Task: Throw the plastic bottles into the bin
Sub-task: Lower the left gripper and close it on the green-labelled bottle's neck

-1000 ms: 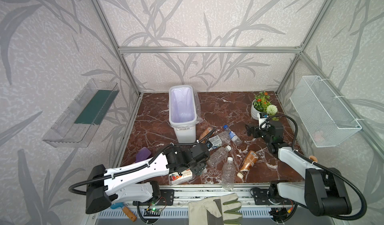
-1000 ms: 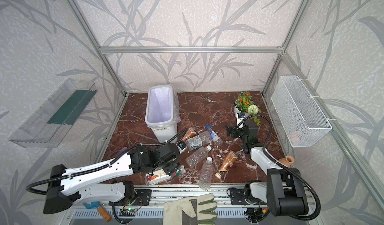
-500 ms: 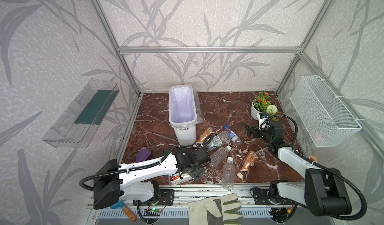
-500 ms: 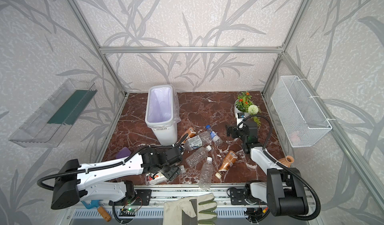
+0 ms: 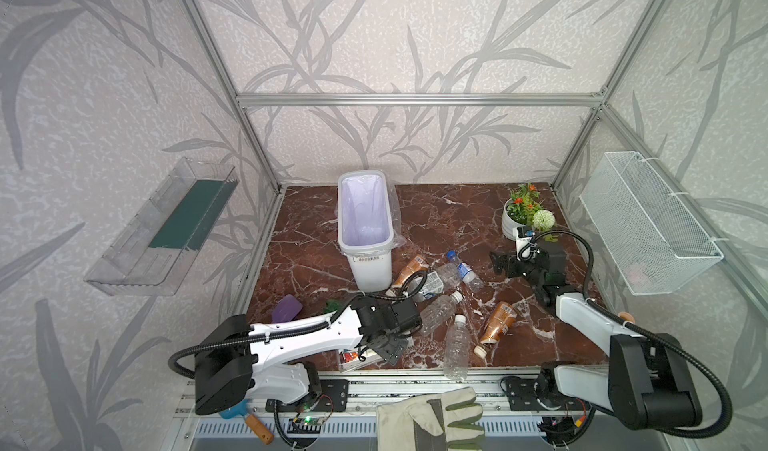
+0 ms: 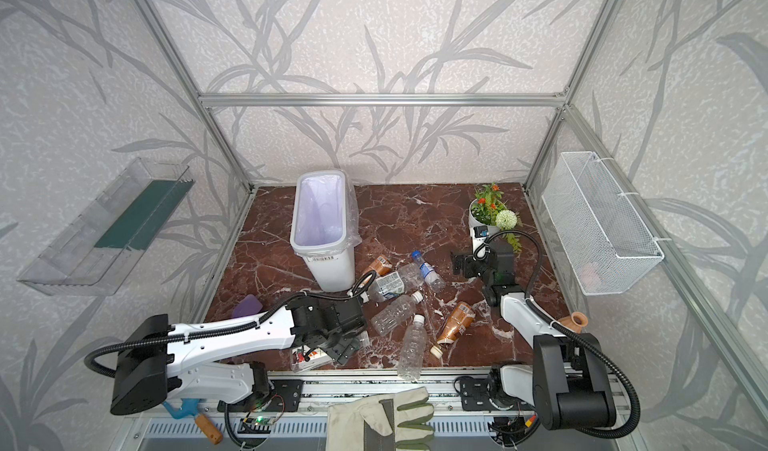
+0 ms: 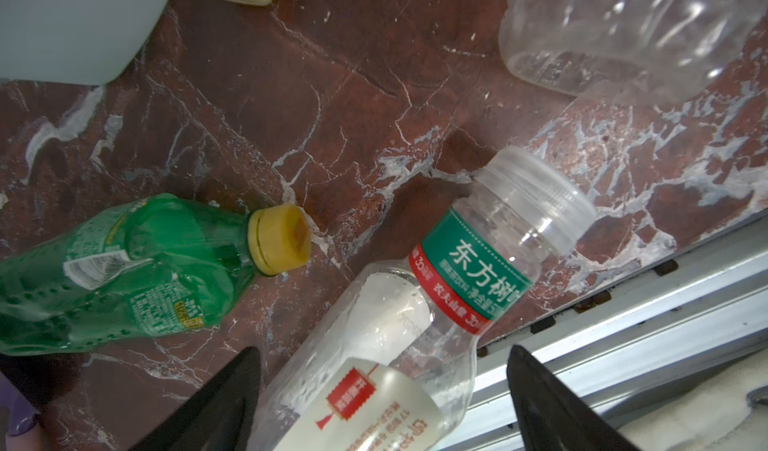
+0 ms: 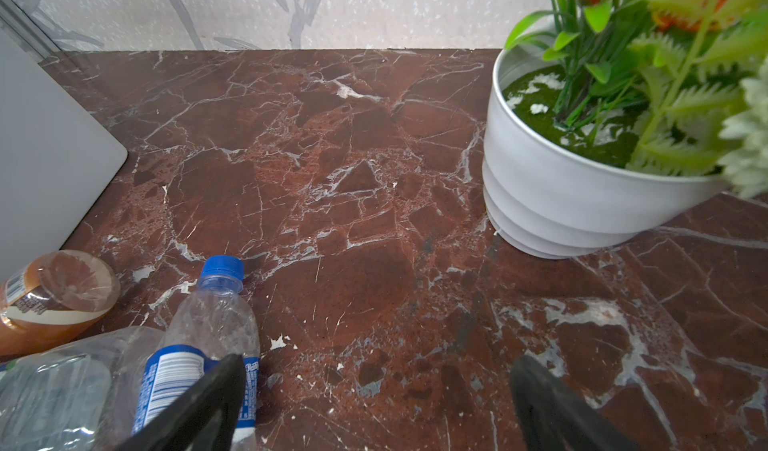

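We note the left gripper [image 7: 384, 351] has swung down, away from the bin [image 5: 365, 264], its jaws now spread astride the red-and-white labelled bottle [image 7: 415, 324] lying ungripped well in front of the bin, so a pick looks next; the right gripper [image 8: 376, 361] hangs open, empty

Both top views look steeply down from high above the front edge, taking in the whole marble tabletop [image 5: 436, 220]. The left wrist camera hangs close over the red-and-white labelled bottle [image 7: 395, 345]; the right wrist camera looks low across the marble toward the flowerpot [image 8: 561, 203] — its blue-capped bottle [image 8: 212, 324] also shows in both top views.
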Motion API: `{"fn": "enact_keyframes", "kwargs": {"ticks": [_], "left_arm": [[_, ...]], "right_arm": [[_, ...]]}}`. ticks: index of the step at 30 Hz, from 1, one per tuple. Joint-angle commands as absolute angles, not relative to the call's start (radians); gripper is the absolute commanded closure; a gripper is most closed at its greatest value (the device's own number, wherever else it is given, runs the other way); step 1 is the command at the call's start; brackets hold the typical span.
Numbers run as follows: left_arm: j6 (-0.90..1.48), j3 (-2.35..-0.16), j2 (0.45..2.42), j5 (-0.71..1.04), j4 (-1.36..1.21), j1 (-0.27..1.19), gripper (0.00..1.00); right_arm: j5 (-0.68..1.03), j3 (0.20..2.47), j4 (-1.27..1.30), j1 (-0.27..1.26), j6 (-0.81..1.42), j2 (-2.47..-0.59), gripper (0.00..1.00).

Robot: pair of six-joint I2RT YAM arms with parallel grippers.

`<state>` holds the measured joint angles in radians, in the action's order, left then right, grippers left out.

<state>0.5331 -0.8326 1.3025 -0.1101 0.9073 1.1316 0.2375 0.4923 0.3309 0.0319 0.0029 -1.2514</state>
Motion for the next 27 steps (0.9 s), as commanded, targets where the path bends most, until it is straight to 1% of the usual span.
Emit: {"fn": "enact_keyframes", "kwargs": {"ticks": [1,15,27], "left_arm": [[0.575,-0.810,1.283,-0.068,0.912,1.137,0.08],[0.600,-0.798,1.368,-0.106,0.897,1.137,0.09],[0.578,-0.776,1.422,-0.120,0.805,1.137,0.15]], "right_arm": [[0.249,0.518,0.322,0.033,-0.005,-1.262,0.01],[0.253,0.527,0.315,0.032,-0.003,-1.276,0.01],[0.246,0.529,0.310,0.032,-0.002,-1.278,0.01]]}}
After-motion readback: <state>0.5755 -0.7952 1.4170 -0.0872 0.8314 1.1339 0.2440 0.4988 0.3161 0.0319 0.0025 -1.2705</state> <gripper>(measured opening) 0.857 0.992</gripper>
